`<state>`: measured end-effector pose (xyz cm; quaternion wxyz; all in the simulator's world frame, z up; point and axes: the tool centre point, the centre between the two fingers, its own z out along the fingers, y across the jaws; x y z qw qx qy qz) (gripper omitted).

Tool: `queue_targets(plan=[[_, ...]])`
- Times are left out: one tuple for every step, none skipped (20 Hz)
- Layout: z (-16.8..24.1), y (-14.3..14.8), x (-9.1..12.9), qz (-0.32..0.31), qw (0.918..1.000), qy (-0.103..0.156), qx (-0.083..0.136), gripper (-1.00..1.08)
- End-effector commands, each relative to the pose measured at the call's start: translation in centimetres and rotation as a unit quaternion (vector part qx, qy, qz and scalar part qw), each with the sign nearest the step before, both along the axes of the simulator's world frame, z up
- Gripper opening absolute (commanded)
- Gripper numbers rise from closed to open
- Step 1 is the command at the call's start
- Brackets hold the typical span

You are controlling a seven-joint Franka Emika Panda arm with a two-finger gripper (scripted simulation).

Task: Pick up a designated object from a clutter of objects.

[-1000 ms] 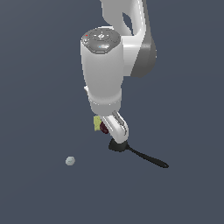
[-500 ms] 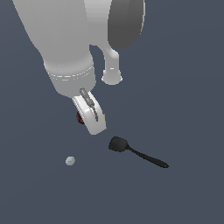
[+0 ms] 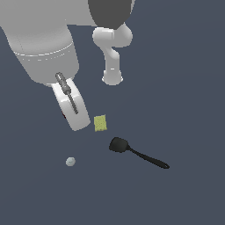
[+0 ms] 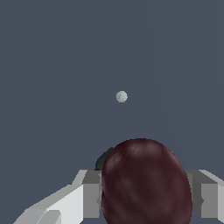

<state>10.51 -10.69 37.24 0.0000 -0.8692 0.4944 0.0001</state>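
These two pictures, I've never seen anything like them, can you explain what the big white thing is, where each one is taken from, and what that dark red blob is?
These are simulator renders of one white robot arm. The exterior view looks at the scene from off the arm; the wrist view comes from a camera on the arm's wrist. The arm's end effector is closed on the small dark red berry-like ball, which looks large there only because the camera is so close. On the dark grey surface lie a yellow-green flat square block, a black long-handled spatula and a small pale ball.
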Motion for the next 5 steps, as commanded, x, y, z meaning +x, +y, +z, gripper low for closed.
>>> queue_targets(plan=[[0.46, -0.26, 0.15, 0.0, 1.0, 0.0, 0.0, -1.0], [0.54, -0.32, 0.19, 0.0, 1.0, 0.0, 0.0, -1.0], [0.6, -0.36, 0.21, 0.0, 1.0, 0.0, 0.0, -1.0], [0.63, -0.38, 0.23, 0.0, 1.0, 0.0, 0.0, -1.0], [0.64, -0.39, 0.23, 0.0, 1.0, 0.0, 0.0, -1.0]])
